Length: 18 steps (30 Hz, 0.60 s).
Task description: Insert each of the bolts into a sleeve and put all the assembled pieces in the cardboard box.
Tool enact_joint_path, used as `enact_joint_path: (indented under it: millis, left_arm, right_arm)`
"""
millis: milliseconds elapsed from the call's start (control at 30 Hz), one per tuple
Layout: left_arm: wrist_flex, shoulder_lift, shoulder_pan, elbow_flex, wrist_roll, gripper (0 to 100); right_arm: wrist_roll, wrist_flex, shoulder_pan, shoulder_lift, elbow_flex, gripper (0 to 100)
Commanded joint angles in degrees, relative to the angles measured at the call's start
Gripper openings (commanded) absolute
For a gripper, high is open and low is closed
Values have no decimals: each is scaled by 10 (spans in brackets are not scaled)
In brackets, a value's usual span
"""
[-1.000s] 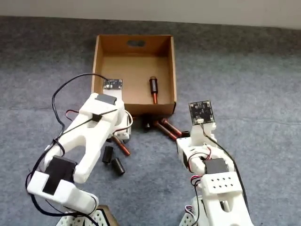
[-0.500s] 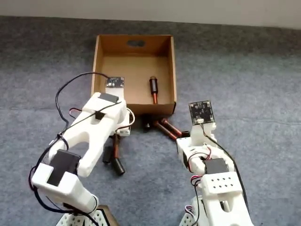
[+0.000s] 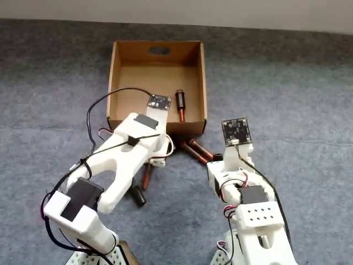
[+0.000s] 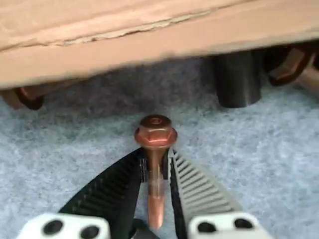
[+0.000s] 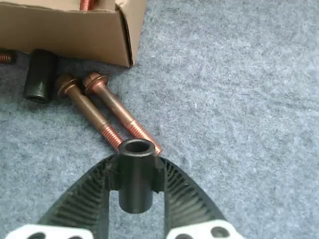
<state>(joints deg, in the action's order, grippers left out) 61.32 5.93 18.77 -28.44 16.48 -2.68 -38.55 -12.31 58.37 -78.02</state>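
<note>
My left gripper (image 4: 156, 154) is shut on a copper bolt (image 4: 155, 164), head pointing at the front wall of the cardboard box (image 4: 149, 40). In the high view this bolt (image 3: 147, 175) pokes out from under the left arm. My right gripper (image 5: 135, 163) is shut on a black sleeve (image 5: 135, 181) held upright just short of two loose bolts (image 5: 84, 109) on the carpet. Another black sleeve (image 5: 40, 74) lies against the box front. One assembled piece (image 3: 180, 105) lies inside the box (image 3: 113, 83).
A further black sleeve (image 3: 138, 195) lies on the carpet beneath the left arm. The two loose bolts (image 3: 196, 150) sit between the box's front right corner and the right gripper (image 3: 218, 158). Open grey carpet stretches to the right of the box.
The left arm has swung right and its gripper has closed on the bolt. The right arm has stayed still with its sleeve.
</note>
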Motion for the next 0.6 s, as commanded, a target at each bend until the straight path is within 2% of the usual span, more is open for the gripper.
enact_joint_path:
  millis: [0,167,567]
  left_arm:
    - [-29,-7,7,5,-19,53]
    - [-80,-8,26,-38,-61,133]
    - [-167,-69,27,-102,-62,134]
  right_arm:
    - [2,10,6,9,4,5]
    - [2,10,6,9,4,5]
    - [1,10,6,7,4,5]
